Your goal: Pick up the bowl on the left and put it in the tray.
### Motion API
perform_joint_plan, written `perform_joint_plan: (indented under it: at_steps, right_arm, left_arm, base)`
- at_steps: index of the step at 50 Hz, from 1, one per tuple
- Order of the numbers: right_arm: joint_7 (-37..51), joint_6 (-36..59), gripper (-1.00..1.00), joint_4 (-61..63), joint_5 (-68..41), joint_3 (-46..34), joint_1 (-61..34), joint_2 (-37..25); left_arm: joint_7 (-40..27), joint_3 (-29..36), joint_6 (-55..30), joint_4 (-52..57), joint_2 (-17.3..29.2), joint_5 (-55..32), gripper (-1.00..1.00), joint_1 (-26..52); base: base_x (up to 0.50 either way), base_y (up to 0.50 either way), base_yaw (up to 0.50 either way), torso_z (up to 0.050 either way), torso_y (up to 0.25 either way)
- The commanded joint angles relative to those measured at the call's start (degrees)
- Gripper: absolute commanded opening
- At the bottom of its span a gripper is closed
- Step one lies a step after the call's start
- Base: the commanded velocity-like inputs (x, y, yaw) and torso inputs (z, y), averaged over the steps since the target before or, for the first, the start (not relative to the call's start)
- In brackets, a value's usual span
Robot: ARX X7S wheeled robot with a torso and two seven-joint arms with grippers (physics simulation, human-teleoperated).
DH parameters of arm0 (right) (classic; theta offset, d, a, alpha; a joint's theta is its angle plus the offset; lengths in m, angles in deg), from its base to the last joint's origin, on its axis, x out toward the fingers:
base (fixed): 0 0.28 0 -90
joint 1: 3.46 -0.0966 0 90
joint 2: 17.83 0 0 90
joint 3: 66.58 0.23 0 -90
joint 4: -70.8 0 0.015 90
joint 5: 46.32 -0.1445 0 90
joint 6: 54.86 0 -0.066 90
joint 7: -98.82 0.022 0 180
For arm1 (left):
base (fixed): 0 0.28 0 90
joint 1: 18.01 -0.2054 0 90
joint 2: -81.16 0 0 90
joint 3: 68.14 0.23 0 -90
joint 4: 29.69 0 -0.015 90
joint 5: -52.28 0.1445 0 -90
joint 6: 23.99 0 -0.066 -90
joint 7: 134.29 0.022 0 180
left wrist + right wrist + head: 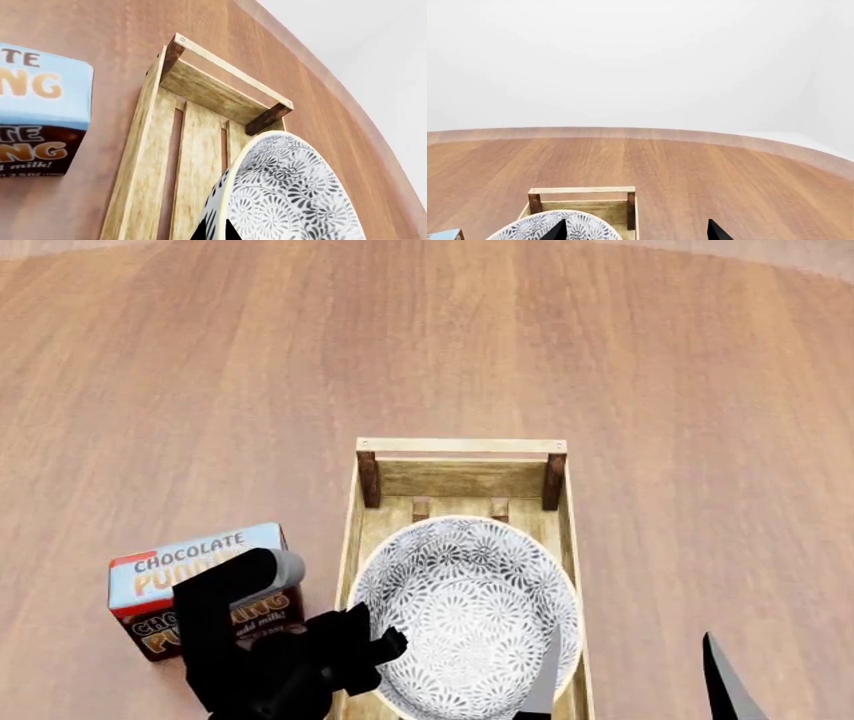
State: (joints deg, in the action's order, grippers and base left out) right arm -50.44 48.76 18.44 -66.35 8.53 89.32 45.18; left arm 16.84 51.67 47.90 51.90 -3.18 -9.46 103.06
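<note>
The bowl (pixel 467 610), white with a dense grey-blue floral pattern, sits tilted over the near half of the tray (pixel 461 446), a light-wood slatted crate with dark corner posts. My left gripper (pixel 387 640) is shut on the bowl's left rim. In the left wrist view the rim of the bowl (pixel 293 195) runs between the two black tips of the left gripper (pixel 217 232), above the tray's planks (pixel 200 150). I cannot tell whether the bowl touches the tray floor. My right gripper (pixel 634 690) stands open beside the bowl's right edge, holding nothing.
A chocolate pudding box (pixel 200 565) stands on the round wooden table (pixel 200 360) just left of the tray, close to my left arm. In the right wrist view the tray's far end (pixel 582 190) and the table's far edge (pixel 694 134) show.
</note>
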Motion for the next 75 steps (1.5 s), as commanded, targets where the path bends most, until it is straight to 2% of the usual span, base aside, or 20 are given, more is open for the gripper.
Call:
perform_joint_plan:
  at_steps: [1, 75]
  right_arm:
    - [-1.8, -1.0, 1.00, -0.5, 1.1, 1.1, 0.3, 1.1]
    - [-1.1, -1.2, 1.00, -0.5, 0.5, 0.5, -0.1, 0.5]
  left_arm:
    - [4.4, -0.9, 0.7, -2.1, -1.7, -0.9, -1.00, 0.3]
    - [8.3, 5.3, 8.8, -15.1, -3.2, -2.5, -1.00, 2.5]
  base:
    - [0.00, 0.00, 0.00, 0.000, 0.000]
    - [0.00, 0.00, 0.00, 0.000, 0.000]
